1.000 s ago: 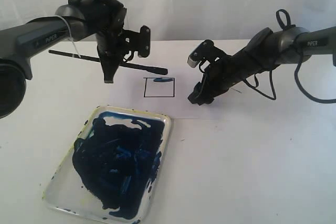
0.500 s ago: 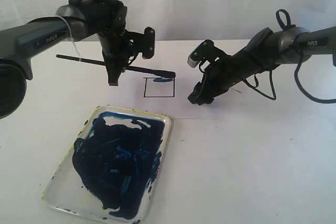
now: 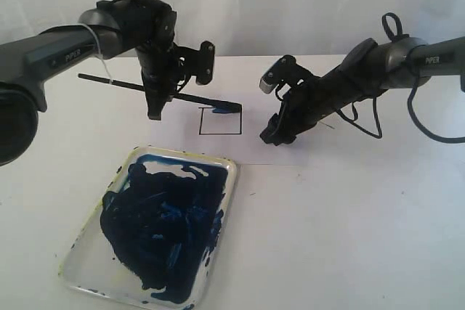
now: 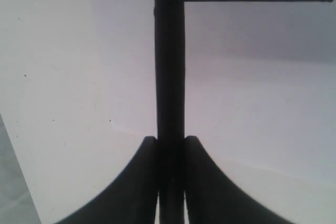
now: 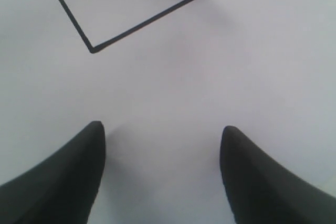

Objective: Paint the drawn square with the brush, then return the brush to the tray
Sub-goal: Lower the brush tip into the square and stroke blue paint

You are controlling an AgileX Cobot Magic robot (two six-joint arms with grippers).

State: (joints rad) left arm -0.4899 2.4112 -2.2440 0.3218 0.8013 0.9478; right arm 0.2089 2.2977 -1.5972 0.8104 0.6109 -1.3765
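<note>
A: L claw?
B: Clamped on the brush, mid-handle. On the wrist cam both fingers pinch the black shaft, no gap.
A: Brush pos?
B: Nearly level above the worktop. Tip slants down to the square, at its top edge nr the right corner. Blue smear there, rest of the inside is white.
A: Tip touching the paper?
B: Looks so, can't be sure.
A: R claw?
B: Spread wide, nothing btwn. Low over the paper, just right of the square, clear of its outline.
A: Tray?
B: Front-left on the worktop, back right corner close in front of the square, smeared w/ dark blue paint.
</note>
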